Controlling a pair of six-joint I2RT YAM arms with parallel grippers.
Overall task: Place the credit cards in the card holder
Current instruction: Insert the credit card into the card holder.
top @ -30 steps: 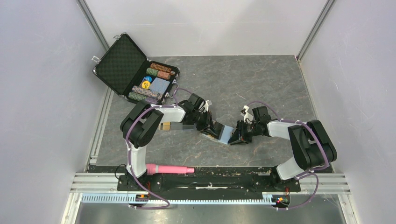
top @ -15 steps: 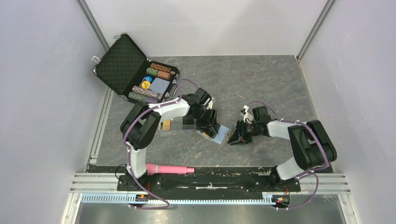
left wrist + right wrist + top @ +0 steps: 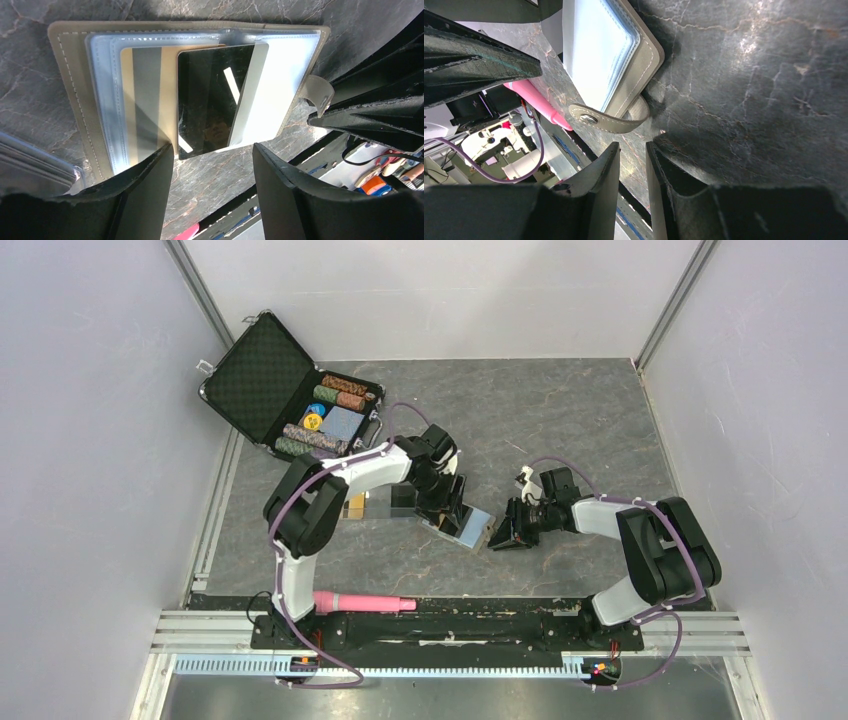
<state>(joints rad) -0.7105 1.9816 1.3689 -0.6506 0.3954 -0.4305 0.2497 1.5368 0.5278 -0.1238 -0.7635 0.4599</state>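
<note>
The card holder point(image 3: 70, 90) lies open and flat on the table, its light blue sleeves facing up. An orange-gold credit card point(image 3: 145, 100) sits in a sleeve. The glossy black credit card point(image 3: 210, 100) lies over it, its near end sticking out of the holder. My left gripper point(image 3: 212, 167) hovers open just off that end, with nothing between its fingers. Beside the holder's closing tab point(image 3: 609, 122), my right gripper point(image 3: 631, 150) stands low with a narrow empty gap between its jaws. Another orange-gold card point(image 3: 352, 508) lies on the table left of the holder point(image 3: 470, 528).
A black case of poker chips point(image 3: 290, 400) stands open at the back left. A pink marker point(image 3: 365, 601) lies by the left arm's base. A greyish flat rectangle point(image 3: 402, 498) rests between the loose card and the holder.
My left gripper has opened, let go of the black card and drawn back a little from the holder. The holder now lies flatter. The right gripper has stayed put.
</note>
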